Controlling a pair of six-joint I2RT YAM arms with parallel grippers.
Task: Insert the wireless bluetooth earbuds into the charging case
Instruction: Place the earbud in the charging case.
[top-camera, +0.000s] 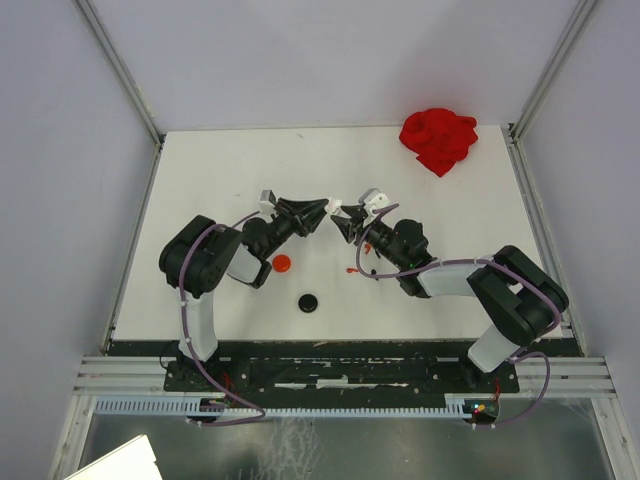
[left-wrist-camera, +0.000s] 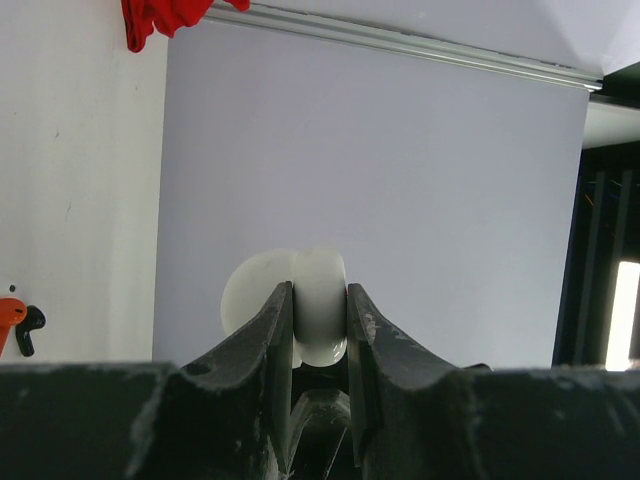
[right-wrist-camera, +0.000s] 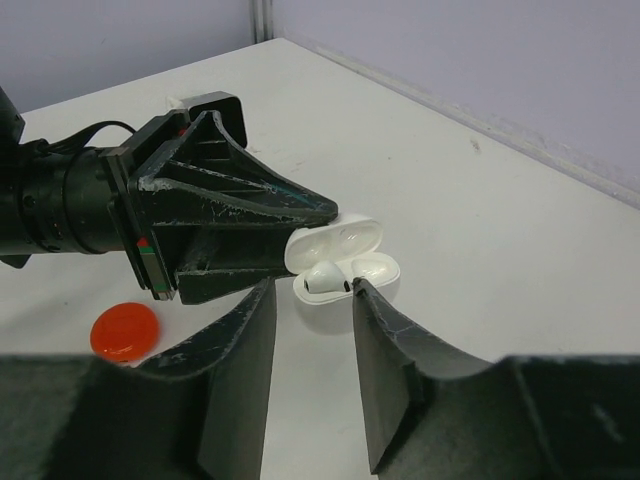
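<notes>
The white charging case (right-wrist-camera: 345, 262) stands open, lid back, held above the table by my left gripper (right-wrist-camera: 300, 215), which is shut on it. In the left wrist view the case (left-wrist-camera: 320, 270) is pinched between the two jaws of that gripper (left-wrist-camera: 320, 298). A white earbud (right-wrist-camera: 325, 277) sits in the near well of the case; the other well looks empty. My right gripper (right-wrist-camera: 310, 295) is open, with its tips just short of the case and the earbud beyond them. In the top view both grippers, left (top-camera: 320, 210) and right (top-camera: 341, 224), meet at mid-table.
A red disc (top-camera: 282, 263) and a black disc (top-camera: 309, 302) lie on the table near the left arm. Small red pieces (top-camera: 352, 268) lie under the right arm. A crumpled red cloth (top-camera: 438, 140) sits at the back right corner.
</notes>
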